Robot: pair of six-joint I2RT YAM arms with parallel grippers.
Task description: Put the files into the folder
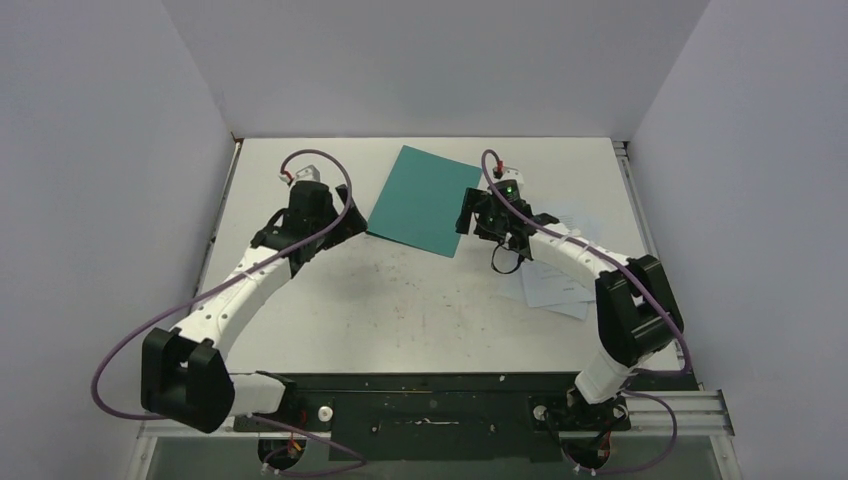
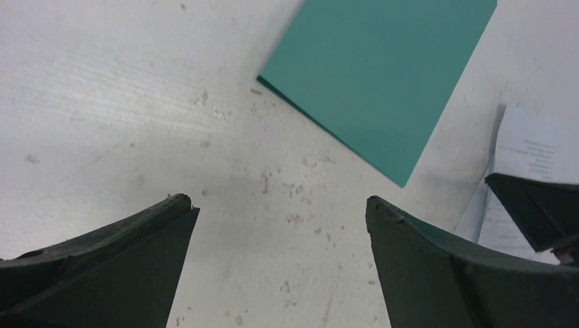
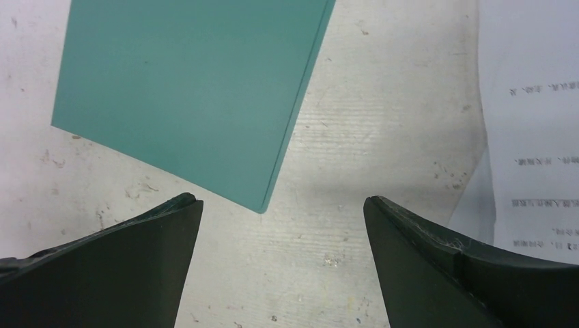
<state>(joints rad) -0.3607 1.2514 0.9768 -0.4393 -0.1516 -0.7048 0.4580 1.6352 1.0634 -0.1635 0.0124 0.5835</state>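
Two robot arms were bolted at the near edge of a scuffed white table (image 1: 420, 300), each reaching away toward its far half. The left gripper (image 2: 280, 205) had its two dark fingers spread wide apart with nothing between them, only bare, speckled tabletop below. The right gripper (image 3: 280, 201) was likewise spread wide and held nothing; it sat over the strip of table between the folder and the papers, touching neither as far as could be seen.

To the right, partly hidden under the right arm, lay the papers (image 1: 552, 285): a few white sheets, loosely overlapped and flat on the table, some with lines of small black print. They were near the folder but apart from it, with bare table between.

Farther back, around the middle of the table, lay the teal-green folder (image 1: 425, 200), closed and flat, turned at an angle to the table's edges, its near corner pointing toward the right gripper.
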